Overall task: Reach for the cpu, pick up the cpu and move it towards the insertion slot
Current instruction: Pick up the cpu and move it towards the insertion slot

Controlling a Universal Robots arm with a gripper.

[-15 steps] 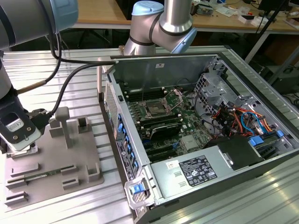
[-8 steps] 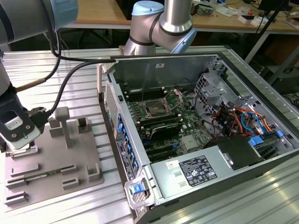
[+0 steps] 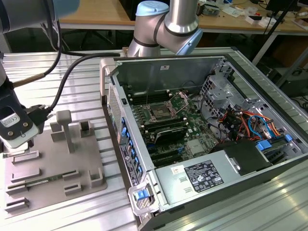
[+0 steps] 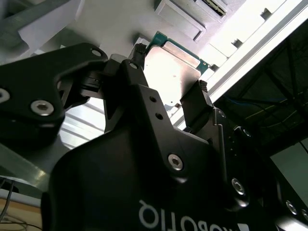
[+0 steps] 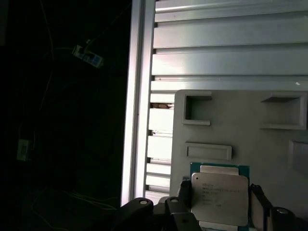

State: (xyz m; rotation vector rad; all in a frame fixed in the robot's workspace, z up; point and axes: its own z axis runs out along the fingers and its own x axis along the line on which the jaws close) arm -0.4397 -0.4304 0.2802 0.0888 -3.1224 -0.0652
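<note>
Hand (image 4: 171,71) tight on half-hidden cpu (image 4: 168,81)

Grey tray (image 3: 54,155) lies lower left of the exterior view, memory stick (image 3: 43,182) seated in it; open computer case (image 3: 163,72) centre right, on slatted metal table (image 3: 260,204)

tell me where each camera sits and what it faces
Exterior view: off the arm, looking down on the open metal computer case and grey plastic tray; the silver arm shows.
First wrist view: at the wrist, facing the tray past the black gripper shut on the flat square silvery-topped cpu.
Second wrist view: behind the gripper's body, looking along it at the cpu.
Both wrist views share gripper and cpu.
</note>
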